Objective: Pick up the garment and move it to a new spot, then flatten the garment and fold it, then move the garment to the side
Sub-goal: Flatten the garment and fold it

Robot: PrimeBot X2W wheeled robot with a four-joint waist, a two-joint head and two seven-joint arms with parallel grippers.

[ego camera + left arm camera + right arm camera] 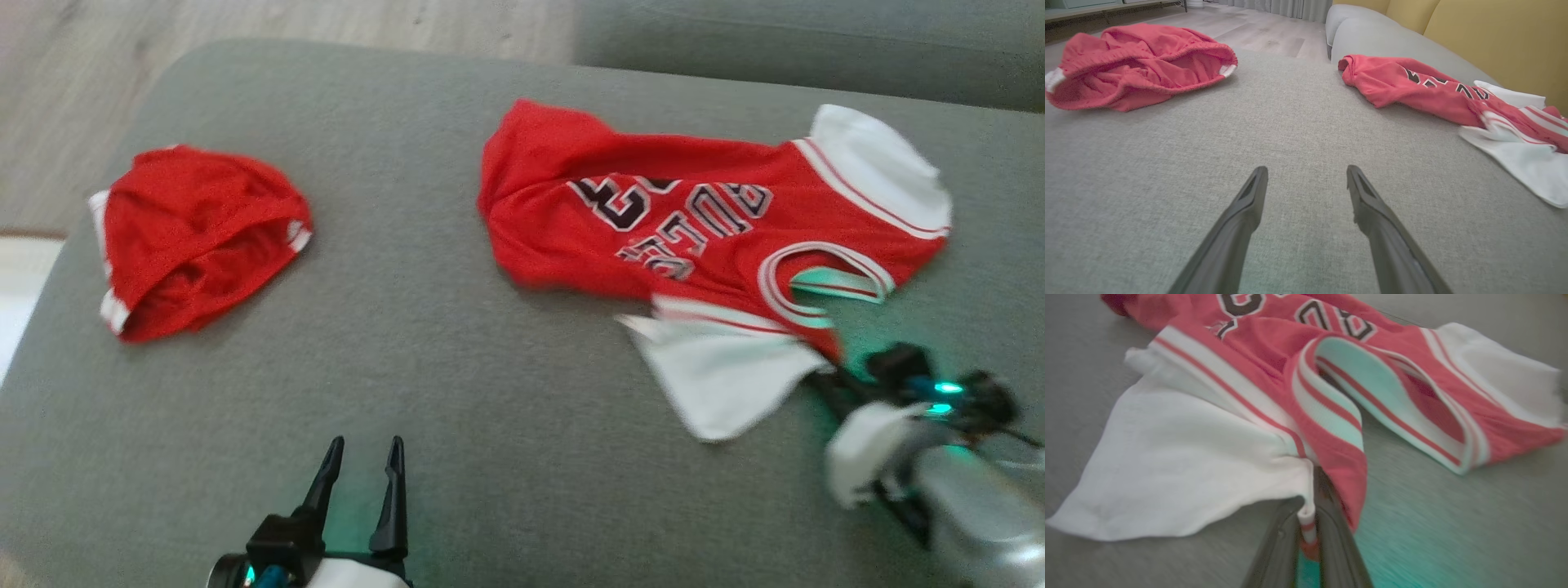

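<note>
The garment (678, 212) is a red jersey with white sleeves and dark lettering, lying rumpled on the right half of the grey cushion (490, 392). My right gripper (820, 371) is at its near shoulder, shut on the seam where the white sleeve meets the red body. In the right wrist view the cloth (1331, 375) is pinched between the right gripper (1314, 490) and the neck opening gapes just beyond. My left gripper (363, 445) is open low on the cushion, holding nothing. The left wrist view shows the left gripper (1306, 171) over bare fabric, with the garment (1412, 87) to its right.
Red shorts (196, 237) with white trim lie bunched at the cushion's left, also in the left wrist view as red shorts (1135, 65). Wooden floor (245, 33) lies beyond the far left edge. A second grey cushion (816, 41) and a yellow backrest (1494, 36) are behind.
</note>
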